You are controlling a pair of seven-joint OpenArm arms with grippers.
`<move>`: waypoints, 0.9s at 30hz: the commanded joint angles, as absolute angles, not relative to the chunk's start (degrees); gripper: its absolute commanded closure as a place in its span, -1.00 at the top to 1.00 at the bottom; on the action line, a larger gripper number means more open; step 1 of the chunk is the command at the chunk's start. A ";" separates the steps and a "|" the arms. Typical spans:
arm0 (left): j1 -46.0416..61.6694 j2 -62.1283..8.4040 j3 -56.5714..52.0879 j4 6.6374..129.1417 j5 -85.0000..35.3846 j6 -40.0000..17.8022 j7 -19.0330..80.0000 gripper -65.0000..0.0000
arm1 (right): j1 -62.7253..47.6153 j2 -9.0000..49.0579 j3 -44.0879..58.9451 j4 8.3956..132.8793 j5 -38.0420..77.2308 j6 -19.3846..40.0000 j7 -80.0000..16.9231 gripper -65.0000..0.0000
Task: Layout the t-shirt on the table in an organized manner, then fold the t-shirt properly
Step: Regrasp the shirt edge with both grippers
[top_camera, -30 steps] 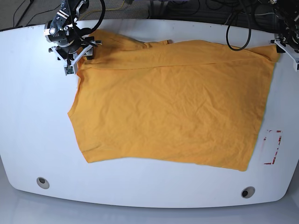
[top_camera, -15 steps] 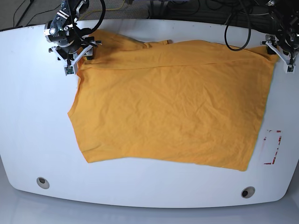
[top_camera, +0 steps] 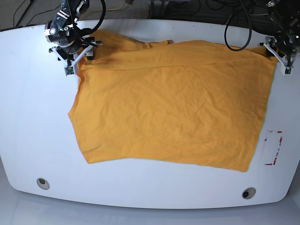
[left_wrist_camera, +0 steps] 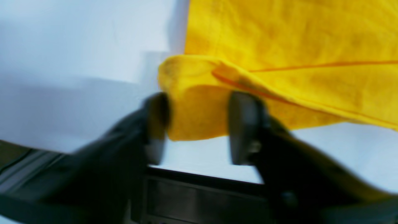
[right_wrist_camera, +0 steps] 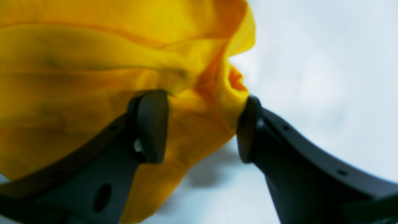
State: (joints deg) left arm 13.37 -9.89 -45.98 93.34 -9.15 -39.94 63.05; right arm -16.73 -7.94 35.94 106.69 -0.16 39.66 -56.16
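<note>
T-shirt (top_camera: 171,103) spread on table (top_camera: 33,117), no readable writing | left pincer (left_wrist_camera: 197,124) straddling corner, grip unclear | right pincer (right_wrist_camera: 202,126) likewise

This looks like a robotics lab or test bench rather than a home. A large glossy white table (top_camera: 37,117) with rounded corners carries two round grey grommet holes (top_camera: 42,183) and a red-outlined rectangle mark (top_camera: 273,148) near one side. Black cables (top_camera: 236,33) loop down behind its far edge onto grey carpet (top_camera: 136,8), feeding the two arms mounted at the back corners.
</note>
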 commanded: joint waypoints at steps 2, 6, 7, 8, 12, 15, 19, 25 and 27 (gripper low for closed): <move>13.14 -11.56 -44.53 92.62 -9.45 -40.00 62.37 -0.61 | -17.10 -8.13 35.91 106.33 -1.19 40.00 -58.51 -0.03; 13.14 -12.09 -43.91 92.18 -9.54 -40.00 62.37 -0.65 | -17.10 -8.13 35.91 106.33 -1.19 40.00 -58.51 -0.03; 13.14 -12.09 -43.82 92.18 -9.54 -40.00 62.37 -0.64 | -17.10 -8.13 35.91 106.33 -1.19 40.00 -58.51 -0.03; 13.14 -12.09 -43.82 92.26 -9.54 -40.00 62.46 -0.62 | -17.10 -8.13 35.91 106.33 -1.19 40.00 -58.51 -0.03; 13.32 -12.26 -44.09 92.44 -9.54 -40.00 62.55 -0.47 | -17.10 -8.13 35.91 106.42 -1.19 40.00 -58.51 -0.03; 13.41 -12.26 -44.53 92.62 -9.54 -40.00 62.55 -0.24 | -17.10 -8.13 35.91 106.42 -1.19 40.00 -58.51 -0.03; 13.49 -12.35 -46.64 92.62 -9.54 -40.00 62.55 -0.02 | -17.10 -8.13 35.91 106.51 -1.19 40.00 -58.51 -0.03; 13.41 -13.41 -47.78 92.18 -9.80 -40.00 62.55 0.15 | -17.10 -8.13 35.91 106.51 -1.19 40.00 -58.51 -0.03; 13.41 -13.58 -47.60 92.09 -9.80 -40.00 62.55 0.15 | -17.10 -8.13 35.91 106.51 -1.19 40.00 -58.51 -0.03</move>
State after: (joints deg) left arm 13.61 -12.23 -47.53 91.42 -9.96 -39.97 62.48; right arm -16.73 -7.94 35.94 106.67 -0.14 39.66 -56.14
